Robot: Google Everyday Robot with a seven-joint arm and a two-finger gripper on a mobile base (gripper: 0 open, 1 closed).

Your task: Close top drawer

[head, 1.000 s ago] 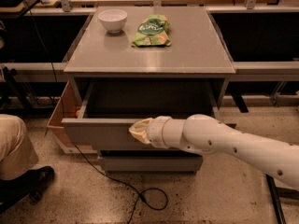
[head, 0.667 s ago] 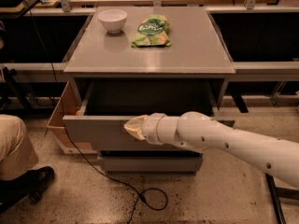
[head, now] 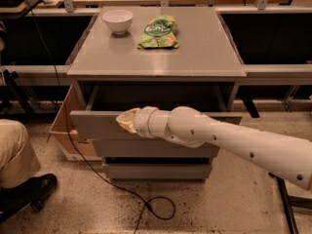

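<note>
Found top drawer [head: 95, 126] pulled partway out of cabinet [head: 156, 152], front panel standing forward of the two lower drawer fronts [head: 156, 170]. Saw inside of it only as deep shadow under tabletop [head: 200, 52]; could not make out any contents. Lost most of the panel's right half behind white arm [head: 234, 143].

Logged gripper [head: 126, 121] at the drawer front, left of its middle, yellowish tip at or against the upper edge of the panel. Saw gripper closed; could not tell whether it held anything. Could not confirm actual contact either. Traced arm back to the right edge of view, where cut off; base unseen.

Noted white bowl [head: 118, 21] and green snack bag [head: 159, 32] on tabletop, near each other but apart, toward the back. Noted cardboard box [head: 62, 126] left of cabinet, partly hidden by the drawer. Noted black cable [head: 122, 191] on floor, looping in front of the cabinet. Noted person's leg [head: 14, 152] and shoe [head: 36, 189] at left, rest cropped.
</note>
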